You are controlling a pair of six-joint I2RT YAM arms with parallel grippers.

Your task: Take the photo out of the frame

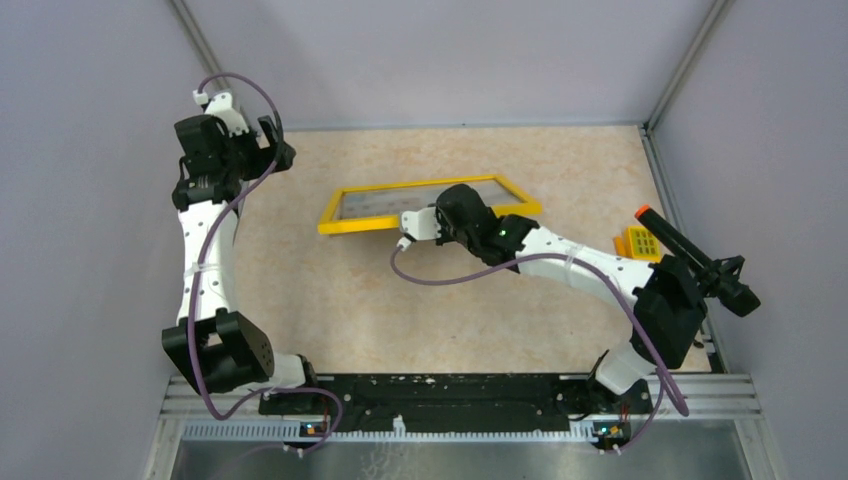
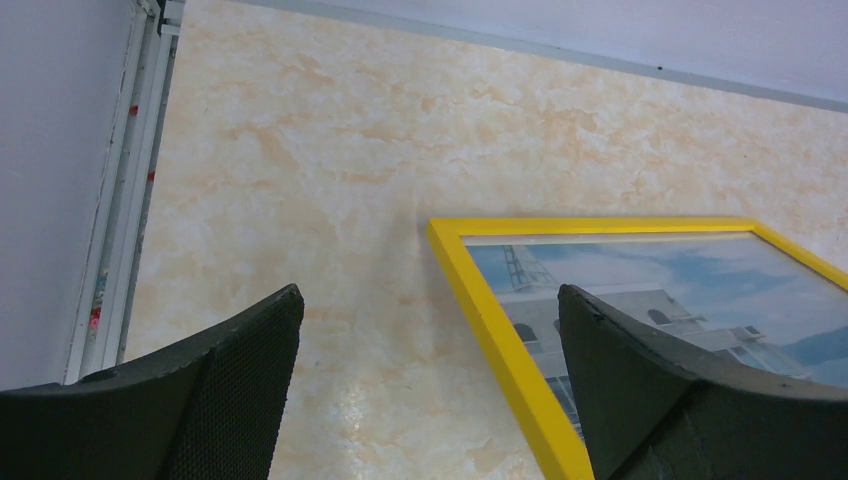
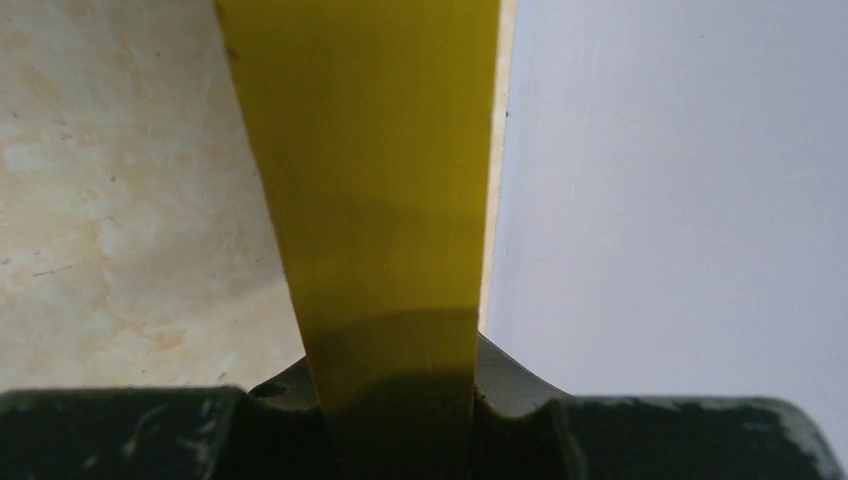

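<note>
OK, photo (image 2: pixel 650 290) sits inside frame (image 1: pixel 360 226): rectangular, flat yellow border, on marbled beige counter (image 1: pixel 330 300). Right hand (image 3: pixel 395 390) pinching frame's yellow border; fingertips hidden in top view. Left hand (image 2: pixel 430 330) spread wide, left of frame, touching nothing. Photo partly cut off behind left finger.
</note>
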